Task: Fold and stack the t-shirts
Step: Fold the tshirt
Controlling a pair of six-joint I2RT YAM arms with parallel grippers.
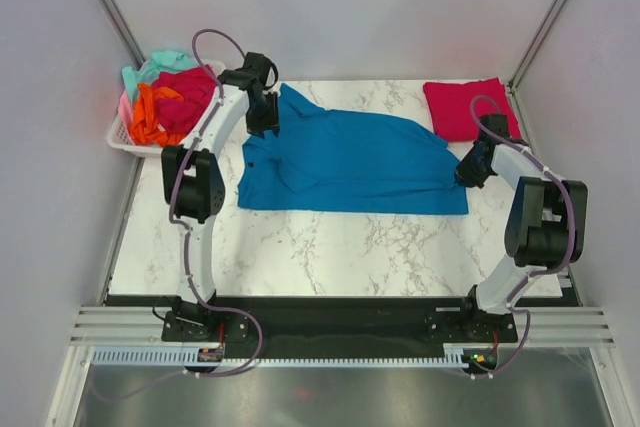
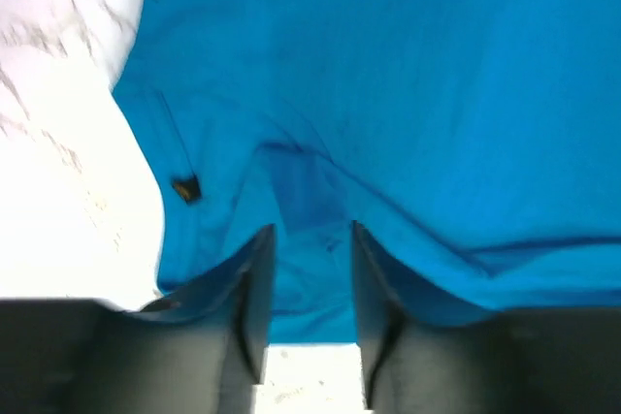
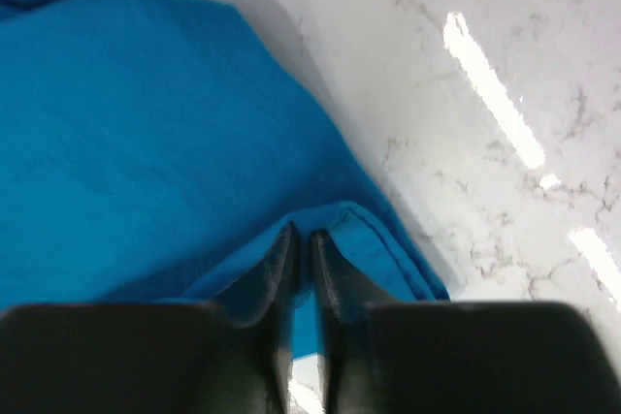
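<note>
Top view: teal-blue t-shirt [image 1: 350, 162] spread flat mid-table [image 1: 330, 247]; folded crimson t-shirt [image 1: 465, 107] at the table's far right corner. Left wrist: left gripper [image 2: 312, 230], jaws parted over teal cloth well above the table's surface. Right wrist: right gripper [image 3: 303, 233], pinched on the shirt's hem.

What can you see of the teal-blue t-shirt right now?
The teal-blue t-shirt is soft, plain cloth, lying flat and lightly creased across the middle of the marble table. It is stretched left to right, with a sleeve poking out at its far-left end. A small dark tag shows near one edge. The left gripper sits at that far-left end, jaws parted over a fold of cloth. The right gripper is at the right hem, jaws nearly together, apparently pinching it.
</note>
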